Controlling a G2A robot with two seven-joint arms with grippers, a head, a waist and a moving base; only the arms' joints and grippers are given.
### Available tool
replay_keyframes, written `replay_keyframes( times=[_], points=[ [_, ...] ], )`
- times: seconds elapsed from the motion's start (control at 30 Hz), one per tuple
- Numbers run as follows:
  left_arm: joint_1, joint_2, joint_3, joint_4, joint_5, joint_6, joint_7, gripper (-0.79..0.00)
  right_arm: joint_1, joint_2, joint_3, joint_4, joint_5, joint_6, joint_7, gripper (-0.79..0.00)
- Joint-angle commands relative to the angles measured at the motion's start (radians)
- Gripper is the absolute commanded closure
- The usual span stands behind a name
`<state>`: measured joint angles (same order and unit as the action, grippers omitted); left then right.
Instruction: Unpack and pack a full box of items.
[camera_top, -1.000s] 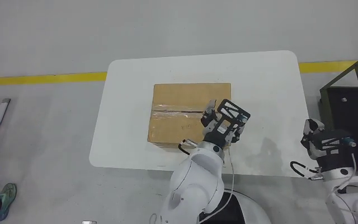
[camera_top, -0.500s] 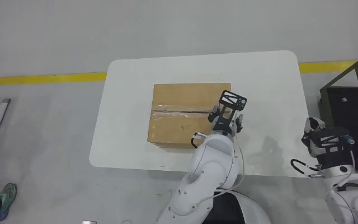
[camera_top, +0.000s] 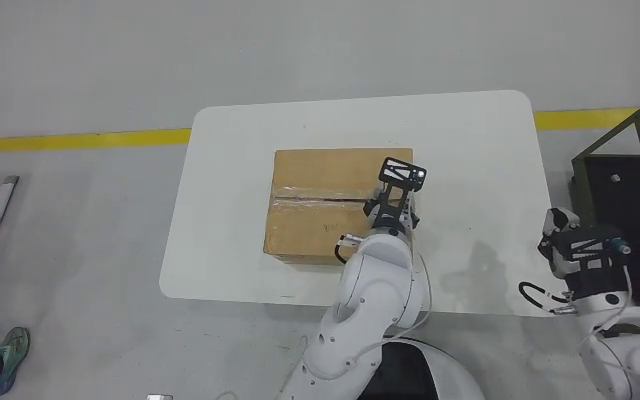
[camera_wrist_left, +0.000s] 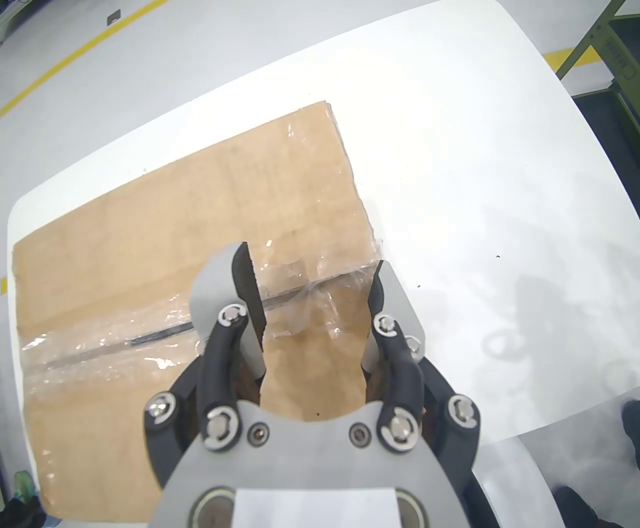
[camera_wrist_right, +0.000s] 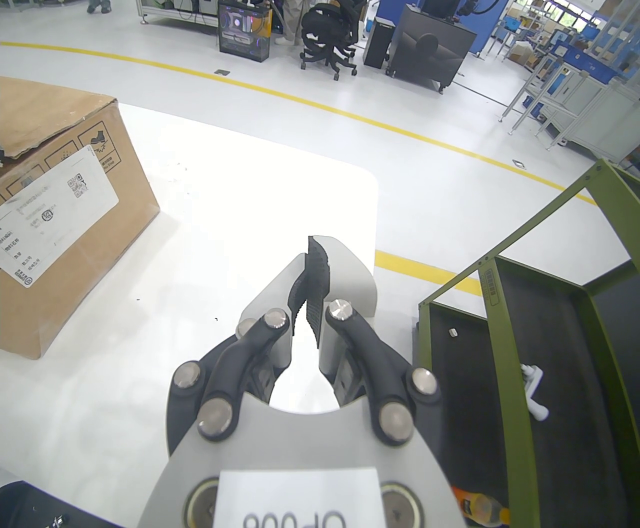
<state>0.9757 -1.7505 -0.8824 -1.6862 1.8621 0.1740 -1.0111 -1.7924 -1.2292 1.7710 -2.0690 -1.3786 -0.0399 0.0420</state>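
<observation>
I have the white table under the head camera, and the cardboard box sits near its middle, a little toward the robot's side. The box is closed, its two top flaps meeting along the centre. Off the table's right end stands a green-framed cart with dark trays.

My left gripper hangs over the right-hand end of the box top, closing. Its fingers are still apart, with the line where the flaps meet running across from one to the other. I cannot tell whether the fingertips touch the cardboard.

My right gripper is clenched on nothing, its ribbed pads pressed together. It sits low by the table's right end, well apart from the box and close to the cart.

A strip of clear tape runs along the flap seam and wrinkles where it folds over the box edge between the left fingers. A white printed label is stuck on the side of the box that faces the right arm.
</observation>
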Motion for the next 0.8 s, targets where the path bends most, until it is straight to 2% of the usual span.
replay_keyframes(
  times=[0.0, 0.07, 0.1, 0.17, 0.23, 0.53, 0.77],
  points=[
    [0.002, -0.002, -0.001, -0.001, 0.005, -0.001, -0.001, -0.360, 0.002, -0.001, -0.002, 0.002, -0.001, -0.001, 0.001, 0.000],
    [0.004, -0.004, -0.003, -0.001, 0.010, -0.003, -0.002, -0.302, 0.004, -0.001, -0.003, 0.005, -0.002, -0.002, 0.001, 0.000],
    [0.005, -0.005, -0.004, -0.002, 0.012, -0.004, -0.004, -0.249, 0.005, -0.001, -0.003, 0.006, -0.003, -0.003, 0.002, 0.000],
    [0.007, -0.007, -0.005, -0.004, 0.015, -0.006, -0.005, -0.080, 0.007, -0.002, -0.004, 0.006, -0.003, -0.003, 0.005, 0.000],
    [0.011, -0.008, -0.007, -0.005, 0.016, -0.009, -0.009, 0.000, 0.010, -0.002, -0.006, 0.007, -0.004, -0.003, 0.006, 0.000],
    [0.021, -0.012, -0.038, -0.039, 0.051, -0.018, -0.010, 0.000, 0.023, -0.005, -0.019, 0.010, -0.008, -0.004, 0.012, 0.000],
    [0.042, 0.001, -0.164, -0.185, 0.140, -0.034, -0.018, 0.000, 0.034, -0.006, -0.024, 0.009, -0.010, -0.009, 0.015, 0.000]
  ],
)
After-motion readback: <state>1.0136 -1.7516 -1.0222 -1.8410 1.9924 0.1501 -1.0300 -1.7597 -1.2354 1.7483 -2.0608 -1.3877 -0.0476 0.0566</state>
